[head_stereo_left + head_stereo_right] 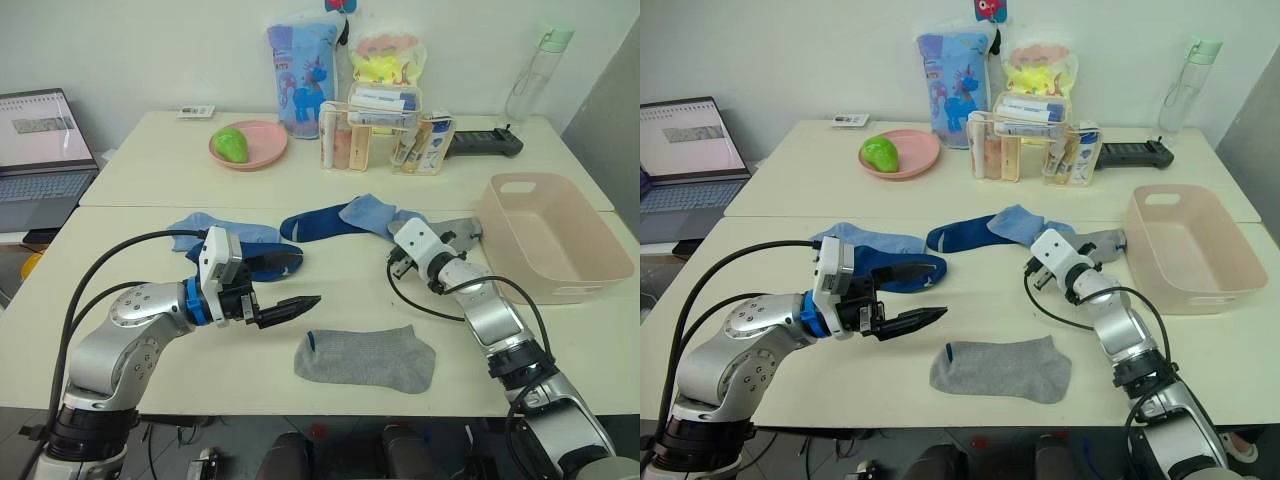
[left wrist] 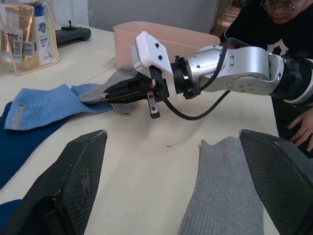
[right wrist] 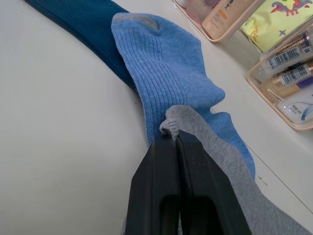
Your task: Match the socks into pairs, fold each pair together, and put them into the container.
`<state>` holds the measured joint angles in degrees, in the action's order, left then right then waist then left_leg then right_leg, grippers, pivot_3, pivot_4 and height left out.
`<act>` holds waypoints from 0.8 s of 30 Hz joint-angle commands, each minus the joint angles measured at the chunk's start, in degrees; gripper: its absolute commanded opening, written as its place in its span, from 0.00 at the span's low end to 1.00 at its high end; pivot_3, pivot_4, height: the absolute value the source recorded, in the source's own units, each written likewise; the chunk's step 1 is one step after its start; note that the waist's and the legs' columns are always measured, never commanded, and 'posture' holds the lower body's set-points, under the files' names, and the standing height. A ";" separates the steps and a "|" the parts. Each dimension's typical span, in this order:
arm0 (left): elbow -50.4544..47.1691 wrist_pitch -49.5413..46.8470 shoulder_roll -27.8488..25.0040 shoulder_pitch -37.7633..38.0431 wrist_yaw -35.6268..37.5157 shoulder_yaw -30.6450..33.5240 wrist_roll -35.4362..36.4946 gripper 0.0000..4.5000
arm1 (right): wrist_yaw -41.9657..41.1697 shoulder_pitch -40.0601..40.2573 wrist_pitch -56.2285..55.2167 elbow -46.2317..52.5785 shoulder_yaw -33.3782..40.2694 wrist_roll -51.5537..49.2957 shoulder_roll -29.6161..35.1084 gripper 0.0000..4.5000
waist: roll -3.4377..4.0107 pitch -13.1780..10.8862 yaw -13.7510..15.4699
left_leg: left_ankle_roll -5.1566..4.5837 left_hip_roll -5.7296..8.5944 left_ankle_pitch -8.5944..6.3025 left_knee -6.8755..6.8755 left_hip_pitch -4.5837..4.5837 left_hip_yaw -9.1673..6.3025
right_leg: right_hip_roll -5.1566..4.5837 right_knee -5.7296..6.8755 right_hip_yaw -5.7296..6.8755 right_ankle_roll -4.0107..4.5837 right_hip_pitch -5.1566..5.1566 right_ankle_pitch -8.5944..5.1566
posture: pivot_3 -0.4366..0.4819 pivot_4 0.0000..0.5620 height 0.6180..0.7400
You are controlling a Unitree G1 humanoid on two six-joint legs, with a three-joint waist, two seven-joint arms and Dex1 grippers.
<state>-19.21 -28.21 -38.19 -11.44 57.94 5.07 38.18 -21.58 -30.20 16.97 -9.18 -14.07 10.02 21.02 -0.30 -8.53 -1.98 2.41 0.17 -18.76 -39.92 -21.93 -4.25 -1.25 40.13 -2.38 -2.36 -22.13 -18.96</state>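
A grey sock (image 1: 365,358) lies flat near the front edge. My left gripper (image 1: 295,308) hovers open just left of it, its fingers (image 2: 63,191) spread wide in the left wrist view. My right gripper (image 3: 174,137) is shut on the edge of a second grey sock (image 1: 458,232), which trails toward the pale pink container (image 1: 505,232) at the right. That sock overlaps a light blue sock (image 1: 370,212) lying on a navy sock (image 1: 315,224). Another light blue sock (image 1: 195,232) and a navy sock (image 1: 265,262) lie behind my left gripper.
At the back stand a pink plate (image 1: 268,150) with a green item, a clear organiser (image 1: 385,130), two printed pouches, a black remote (image 1: 485,145) and a bottle (image 1: 535,75). A laptop (image 1: 40,150) sits far left. A person (image 2: 274,29) sits at the front right, by my right arm.
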 commanded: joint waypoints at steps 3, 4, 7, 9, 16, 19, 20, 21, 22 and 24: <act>1.93 2.51 -1.47 0.03 -0.16 1.90 -2.62 1.00 | -6.14 2.00 6.89 13.13 4.66 -6.84 0.71 0.00 | 0.00 0.00 0.05 | -0.01 0.00 0.00 0.00 0.00 0.00 | 0.00 0.01 0.00 0.00 -0.01 0.00 | 0.48 0.27 0.69; 2.40 2.80 -1.63 0.11 -0.15 2.03 -3.00 1.00 | -7.66 2.65 9.25 16.17 4.88 -8.14 1.12 0.00 | 0.00 0.00 0.07 | -0.02 -0.01 -0.01 0.00 -0.02 -0.02 | 0.00 0.01 0.01 0.00 -0.02 0.00 | 0.48 0.27 0.69; 3.13 3.45 -1.67 0.40 -0.20 2.15 -3.67 1.00 | -11.15 4.97 18.04 26.17 4.62 -12.08 2.13 0.00 | 0.01 -0.01 0.12 | -0.15 -0.02 -0.08 0.00 -0.05 -0.04 | -0.01 0.00 0.01 0.00 -0.03 0.00 | 0.48 0.27 0.69; 3.44 4.16 -1.56 0.65 0.18 1.83 -4.19 1.00 | -12.04 6.68 24.59 32.13 4.15 -15.13 1.62 0.00 | 0.01 -0.01 0.10 | -0.16 -0.02 -0.09 0.00 -0.05 -0.06 | -0.01 0.00 0.01 0.00 -0.03 0.00 | 0.48 0.27 0.69; 6.27 5.72 -2.04 1.08 2.21 1.81 -5.46 1.00 | -8.37 4.54 33.57 38.59 1.07 -18.68 -4.93 0.00 | 0.02 -0.01 -0.08 | -0.16 -0.01 -0.09 0.01 -0.02 -0.11 | -0.01 0.02 0.00 0.00 -0.02 0.00 | 0.48 0.27 0.69; 8.53 6.82 -2.77 0.92 3.44 2.60 -6.06 1.00 | -6.77 -0.11 35.98 38.25 1.55 -20.66 -9.69 0.00 | 0.03 -0.01 -0.26 | -0.15 0.00 -0.09 0.01 -0.02 -0.11 | 0.00 0.11 0.03 0.00 -0.11 0.00 | 0.48 0.27 0.69; 9.22 7.01 -2.97 0.67 3.57 2.94 -6.08 1.00 | -6.11 -2.02 36.87 38.02 2.33 -21.60 -11.51 0.00 | 0.04 -0.02 -0.29 | -0.15 0.00 -0.08 0.01 -0.02 -0.11 | 0.00 0.12 0.04 0.00 -0.12 0.00 | 0.48 0.27 0.69; 9.70 7.14 -3.11 0.48 3.65 3.14 -6.06 1.00 | -5.64 -3.29 37.56 37.88 2.88 -22.24 -12.67 0.00 | 0.04 -0.02 -0.31 | -0.12 0.02 -0.07 0.01 -0.02 -0.11 | 0.00 0.14 0.03 0.00 -0.15 0.00 | 0.48 0.27 0.69; 10.19 7.35 -3.28 0.23 3.78 3.28 -6.09 1.00 | -4.86 -4.83 38.79 37.78 4.32 -23.47 -14.29 0.00 | 0.03 -0.02 -0.31 | -0.11 0.02 -0.06 0.01 -0.02 -0.12 | -0.01 0.14 0.04 0.00 -0.14 0.00 | 0.48 0.27 0.69; 11.05 7.73 -3.49 -0.21 3.84 3.54 -6.16 1.00 | -3.27 -7.57 41.65 37.91 7.80 -26.08 -17.16 0.00 | 0.03 -0.02 -0.25 | -0.08 0.02 -0.04 0.01 -0.02 -0.15 | -0.01 0.14 0.06 0.00 -0.15 0.00 | 0.48 0.27 0.69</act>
<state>-8.04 -21.76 -40.92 -10.69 61.27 6.82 32.07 -26.23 -36.22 56.88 26.71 -9.65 -13.77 4.86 -0.27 -8.55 -2.23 2.34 0.19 -18.80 -39.91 -21.96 -4.42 -1.29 40.25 -2.33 -2.36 -22.27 -18.96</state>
